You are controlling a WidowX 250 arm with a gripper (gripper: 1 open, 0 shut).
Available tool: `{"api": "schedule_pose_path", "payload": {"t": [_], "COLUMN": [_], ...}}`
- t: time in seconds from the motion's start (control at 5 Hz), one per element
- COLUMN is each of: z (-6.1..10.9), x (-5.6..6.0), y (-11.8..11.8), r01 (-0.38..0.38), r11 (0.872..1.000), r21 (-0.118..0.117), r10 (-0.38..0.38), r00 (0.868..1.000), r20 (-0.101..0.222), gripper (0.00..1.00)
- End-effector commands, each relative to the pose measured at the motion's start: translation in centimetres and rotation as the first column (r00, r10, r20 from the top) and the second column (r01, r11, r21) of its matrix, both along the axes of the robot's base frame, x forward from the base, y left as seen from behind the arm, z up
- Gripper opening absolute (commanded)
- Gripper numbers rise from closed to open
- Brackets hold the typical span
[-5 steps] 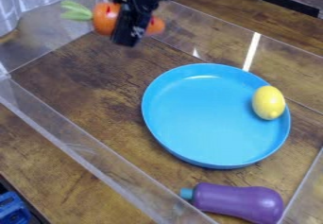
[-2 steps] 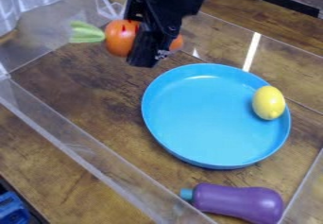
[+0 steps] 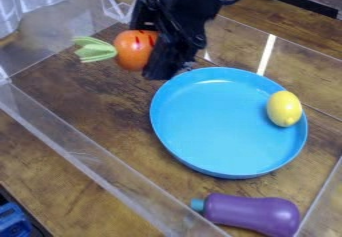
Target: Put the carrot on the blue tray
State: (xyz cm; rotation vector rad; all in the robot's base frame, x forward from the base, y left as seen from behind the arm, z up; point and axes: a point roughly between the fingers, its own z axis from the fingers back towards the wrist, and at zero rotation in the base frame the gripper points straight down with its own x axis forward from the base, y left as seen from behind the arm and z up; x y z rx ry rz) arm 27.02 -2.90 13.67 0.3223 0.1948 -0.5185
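An orange carrot point(image 3: 132, 49) with a green leafy top point(image 3: 94, 50) hangs in the air, held by my black gripper point(image 3: 158, 57), which is shut on its right end. The carrot is just left of and above the rim of the round blue tray point(image 3: 214, 121). The tray lies flat on the wooden table, right of centre. The arm hides the fingertips and part of the carrot.
A yellow lemon point(image 3: 283, 108) sits on the tray's right side. A purple eggplant point(image 3: 251, 213) lies near the front edge. Clear plastic walls point(image 3: 80, 151) fence the work area at the left and front.
My gripper has carried the carrot down and to the right, from the back-left corner toward the tray's left rim.
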Motion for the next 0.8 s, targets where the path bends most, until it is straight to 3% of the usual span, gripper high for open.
{"api": "schedule_pose_path", "payload": {"t": [0.0,0.2,0.6], "z": [1.4,1.3,0.0], "x": [1.0,1.3,0.2], "y": [-1.1,-1.4,-4.8], "r01": [0.026,0.049,0.070], "r11": [0.999,0.999,0.997], "r21": [-0.020,-0.018,-0.020], "r10": [-0.024,-0.047,-0.067], "r00": [0.997,0.995,0.991], "r20": [0.080,0.091,0.118], "gripper": [0.00,0.00,0.00]}}
